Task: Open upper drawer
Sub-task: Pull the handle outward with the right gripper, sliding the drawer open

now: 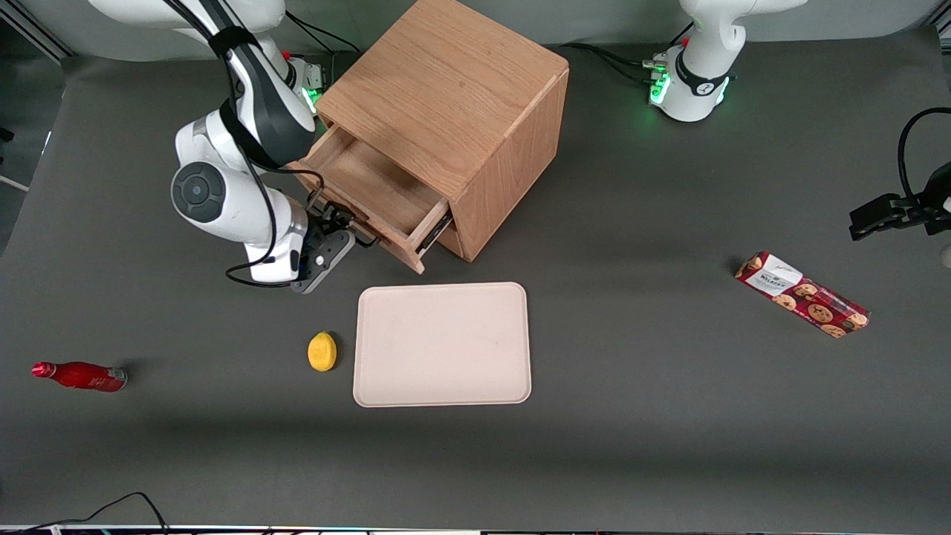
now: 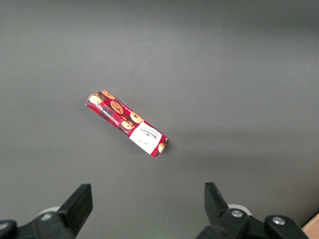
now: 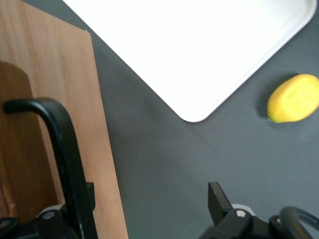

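On the grey desk (image 1: pixel 631 416), toward the working arm's end, a red bottle (image 1: pixel 79 375) lies on its side, well apart from everything else.

The hand (image 1: pixel 349 239) sits at the front of the upper drawer (image 1: pixel 371 195), at the black bar handle (image 3: pixel 62 149). In the right wrist view the fingers (image 3: pixel 218 201) stand spread, one on each side of the handle; they grip nothing that can be seen.

The upper drawer stands pulled out of the light oak cabinet (image 1: pixel 453 104), its wooden interior exposed and a metal slide rail visible at its side. The cabinet sits at an angle on the desk, its front turned toward the working arm's end.

A yellow lemon (image 1: pixel 322 351) rests on the desk, nearer the front camera than the hand and just beside the tray (image 1: pixel 443 345). The tray, pale and rectangular with rounded corners, lies flat, nearer the front camera than the cabinet.

Toward the parked arm's end lies a red cookie packet (image 1: pixel 801 294), flat on the desk, well apart from the tray.
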Motion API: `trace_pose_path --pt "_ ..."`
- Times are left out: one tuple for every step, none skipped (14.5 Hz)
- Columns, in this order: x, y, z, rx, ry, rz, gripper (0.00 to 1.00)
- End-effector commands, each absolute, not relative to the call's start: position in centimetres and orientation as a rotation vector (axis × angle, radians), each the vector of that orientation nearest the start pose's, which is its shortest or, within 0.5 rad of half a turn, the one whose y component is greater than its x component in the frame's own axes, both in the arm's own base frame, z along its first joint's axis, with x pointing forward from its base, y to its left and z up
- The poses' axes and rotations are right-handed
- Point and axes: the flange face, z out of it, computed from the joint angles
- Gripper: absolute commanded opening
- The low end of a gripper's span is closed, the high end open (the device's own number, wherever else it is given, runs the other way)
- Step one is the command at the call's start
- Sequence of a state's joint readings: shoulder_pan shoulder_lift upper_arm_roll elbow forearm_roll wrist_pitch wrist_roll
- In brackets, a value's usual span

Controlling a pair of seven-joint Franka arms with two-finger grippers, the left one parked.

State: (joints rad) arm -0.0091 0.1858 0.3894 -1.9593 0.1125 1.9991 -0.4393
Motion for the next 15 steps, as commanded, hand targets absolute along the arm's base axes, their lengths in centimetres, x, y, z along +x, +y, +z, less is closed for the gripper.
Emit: trace_pose_path --pt "54.9 20.1 38.3 -2.763 -1.117 0.168 1.0" --pt "55.2 19.7 38.4 -2.771 -1.112 0.166 1.0" --pt "55.5 19.0 38.4 -2.788 -1.116 0.165 1.0" --pt "55.6 18.6 38.1 -2.795 -1.118 0.172 1.0" --pt "55.8 18.4 38.0 -2.799 -1.118 0.175 1.0" --pt "55.9 18.0 37.8 -2.804 -1.11 0.177 1.0" --pt "56.4 17.2 38.0 -2.822 -1.108 0.168 1.0" --pt "56.7 16.9 38.1 -2.822 -1.115 0.158 1.0" --pt "56.8 16.9 38.0 -2.82 -1.115 0.158 1.0" --pt "57.1 16.7 38.3 -2.823 -1.111 0.146 1.0" --pt "57.5 16.2 38.6 -2.83 -1.099 0.132 1.0" --pt "57.9 15.8 38.9 -2.835 -1.087 0.123 1.0" --pt "58.1 15.6 38.9 -2.837 -1.083 0.12 1.0" --pt "58.2 15.6 39.0 -2.838 -1.08 0.116 1.0" --pt "58.2 15.4 38.9 -2.839 -1.075 0.117 1.0"
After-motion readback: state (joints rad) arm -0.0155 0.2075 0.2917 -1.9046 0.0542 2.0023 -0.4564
